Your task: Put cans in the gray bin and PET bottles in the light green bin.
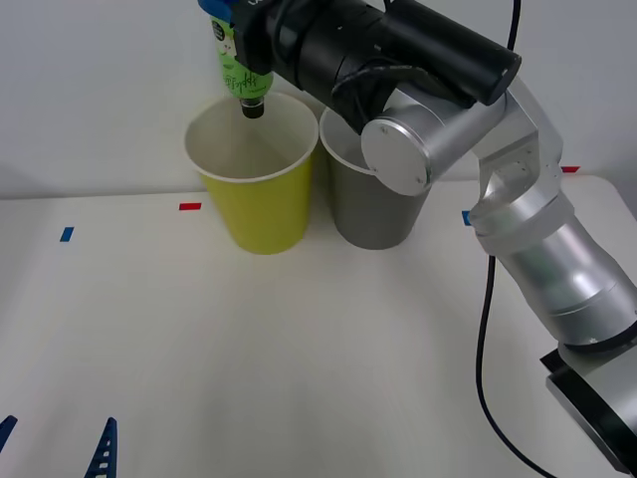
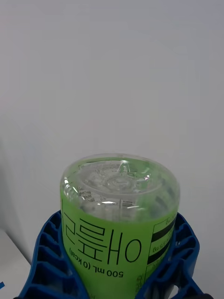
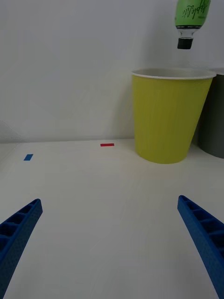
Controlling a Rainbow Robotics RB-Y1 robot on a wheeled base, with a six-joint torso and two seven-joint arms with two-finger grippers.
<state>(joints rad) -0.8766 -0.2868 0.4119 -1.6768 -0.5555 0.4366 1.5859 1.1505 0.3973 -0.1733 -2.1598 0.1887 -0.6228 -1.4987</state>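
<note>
While your right gripper (image 1: 231, 20) clamps the PET bottle (image 1: 237, 62) cap-down above the light green bin (image 1: 251, 179) at the table's (image 1: 328, 358) far edge, gray bin (image 1: 373, 204) touching it, your left gripper (image 3: 109, 243) waits wide open near the front-left corner.

The right arm reaches forward and across toward the robot's left, its right gripper (image 1: 231, 20) raised with blue ribbed fingers (image 2: 49, 254) clamped, while the left gripper (image 3: 112, 243) hangs low near the table's near left corner, fingers spread wide.
</note>
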